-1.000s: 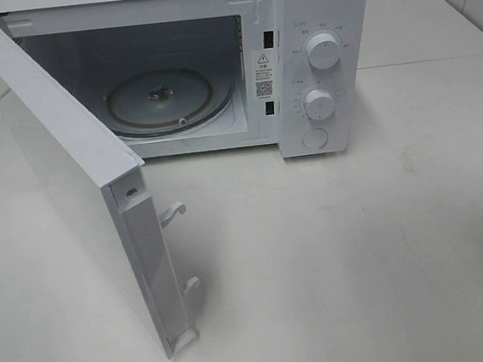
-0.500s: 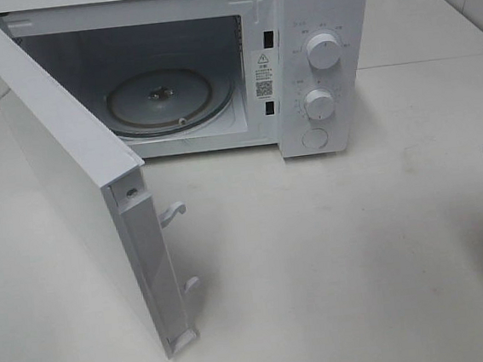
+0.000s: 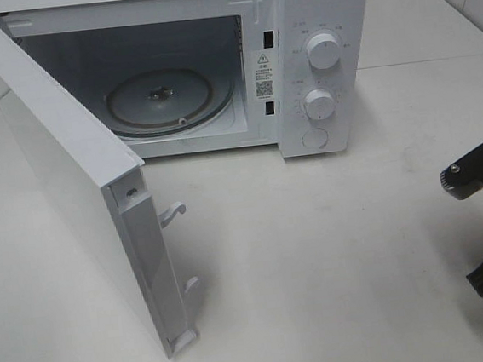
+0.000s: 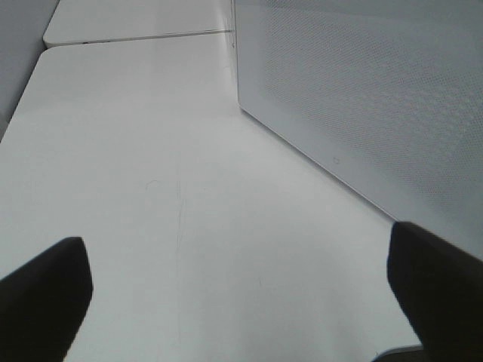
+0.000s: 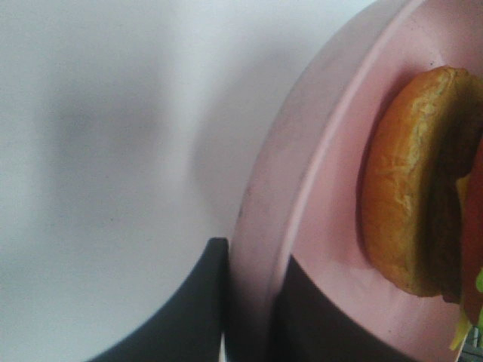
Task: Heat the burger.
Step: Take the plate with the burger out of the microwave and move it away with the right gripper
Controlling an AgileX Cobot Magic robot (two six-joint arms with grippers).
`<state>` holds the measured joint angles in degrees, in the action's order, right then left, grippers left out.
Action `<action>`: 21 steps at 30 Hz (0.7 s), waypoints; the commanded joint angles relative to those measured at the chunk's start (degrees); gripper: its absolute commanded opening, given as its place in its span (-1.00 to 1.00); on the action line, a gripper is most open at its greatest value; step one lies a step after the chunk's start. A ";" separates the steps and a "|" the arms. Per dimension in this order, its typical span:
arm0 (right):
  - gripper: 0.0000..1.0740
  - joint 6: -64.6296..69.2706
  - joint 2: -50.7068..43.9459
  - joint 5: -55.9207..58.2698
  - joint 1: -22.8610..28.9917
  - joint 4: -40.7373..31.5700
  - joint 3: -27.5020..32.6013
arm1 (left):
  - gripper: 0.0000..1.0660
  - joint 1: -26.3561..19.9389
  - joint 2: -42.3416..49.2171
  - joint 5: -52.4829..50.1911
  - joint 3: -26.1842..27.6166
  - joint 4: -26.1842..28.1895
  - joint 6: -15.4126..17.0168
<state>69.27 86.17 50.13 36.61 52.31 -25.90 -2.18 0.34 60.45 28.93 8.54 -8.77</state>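
Note:
The burger, with its golden-brown bun, lies on a pink plate in the right wrist view. My right gripper is shut on the plate's rim, one dark finger on each side of it. In the high view only black parts of my right arm show at the right edge; burger and plate are out of that view. The white microwave stands at the back with its door swung wide and its glass turntable bare. My left gripper is open and holds nothing, high over the table beside the door's dotted outer face.
The open door juts towards the front left of the white table. Two knobs and a round button sit on the microwave's right panel. A table seam runs beyond the left gripper.
My right arm has come into the high view from the right edge and moved leftwards. The microwave and its door have not moved.

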 commanded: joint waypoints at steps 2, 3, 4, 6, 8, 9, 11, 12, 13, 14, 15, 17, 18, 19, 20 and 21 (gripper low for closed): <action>-0.88 3.21 3.84 0.97 -0.23 3.55 -0.29 | 0.87 0.00 0.97 -0.74 -0.11 -0.06 0.29; -0.87 4.93 5.90 0.23 -0.23 4.53 -0.29 | 0.87 0.00 0.97 -0.74 -0.11 -0.06 0.29; -0.87 4.93 5.90 0.23 -0.23 4.53 -0.29 | 0.87 0.00 0.97 -0.74 -0.11 -0.06 0.29; -0.86 6.88 7.85 -0.40 -0.23 5.67 -0.29 | 0.87 0.00 0.97 -0.74 -0.11 -0.06 0.29; -0.85 11.00 10.54 -0.46 -0.23 8.02 -0.34 | 0.87 0.00 0.97 -0.74 -0.11 -0.06 0.29; -0.85 11.00 10.54 -0.46 -0.23 8.02 -0.34 | 0.87 0.00 0.97 -0.74 -0.11 -0.06 0.29; -0.83 13.46 12.38 -0.34 -0.23 9.11 -1.03 | 0.87 0.00 0.97 -0.74 -0.11 -0.06 0.29; -0.82 14.44 13.18 -0.29 -0.23 9.45 -1.49 | 0.87 0.00 0.97 -0.74 -0.11 -0.06 0.29; -0.80 14.95 14.55 -0.23 -0.23 10.14 -2.41 | 0.87 0.00 0.97 -0.74 -0.11 -0.06 0.29; -0.80 14.95 14.55 -0.23 -0.23 10.14 -2.41 | 0.87 0.00 0.97 -0.74 -0.11 -0.06 0.29; -0.78 14.90 15.93 -0.17 -0.23 10.37 -3.38 | 0.87 0.00 0.97 -0.74 -0.11 -0.06 0.29; -0.76 14.90 16.79 -0.06 -0.23 10.37 -3.95 | 0.87 0.00 0.97 -0.74 -0.11 -0.06 0.29; -0.72 14.90 18.11 0.00 -0.23 10.37 -4.87 | 0.87 0.00 0.97 -0.74 -0.11 -0.06 0.29; -0.72 14.90 18.11 0.00 -0.23 10.37 -4.87 | 0.87 0.00 0.97 -0.74 -0.11 -0.06 0.29; -0.69 14.90 18.68 0.00 -0.23 10.26 -5.21 | 0.87 0.00 0.97 -0.74 -0.11 -0.06 0.29; -0.61 14.90 19.42 -0.11 -0.23 10.20 -5.61 | 0.87 0.00 0.97 -0.74 -0.11 -0.06 0.29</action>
<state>83.59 104.56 46.93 36.61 61.13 -30.77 -2.18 0.34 60.45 28.93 8.54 -8.77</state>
